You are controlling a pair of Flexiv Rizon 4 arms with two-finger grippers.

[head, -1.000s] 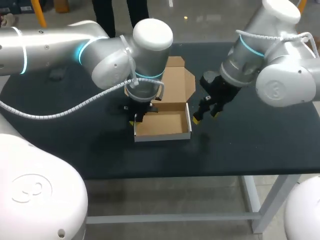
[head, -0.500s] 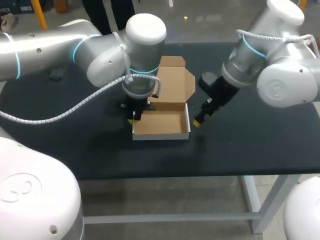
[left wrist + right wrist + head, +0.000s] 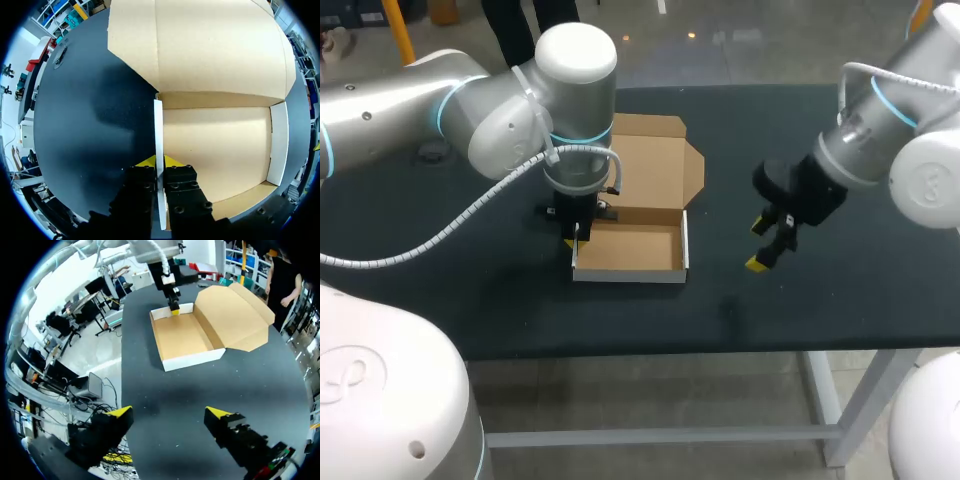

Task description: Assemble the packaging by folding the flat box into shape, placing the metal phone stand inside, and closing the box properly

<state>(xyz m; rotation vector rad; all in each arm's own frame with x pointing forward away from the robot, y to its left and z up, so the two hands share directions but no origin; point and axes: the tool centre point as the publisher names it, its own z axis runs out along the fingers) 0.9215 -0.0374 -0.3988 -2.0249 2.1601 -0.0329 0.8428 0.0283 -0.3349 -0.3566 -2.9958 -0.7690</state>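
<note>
Box (image 3: 630, 250) wall between left fingers (image 3: 174, 161)

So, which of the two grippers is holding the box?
The left gripper: it is shut on a side wall of the box. The right gripper is open over the table, apart from the box.

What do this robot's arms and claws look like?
The left arm and right arm are chunky silver-white tubes with rounded joints, glowing cyan rings and white cables. The left claw and right claw are black blocks ending in two yellow-tipped fingers.
</note>
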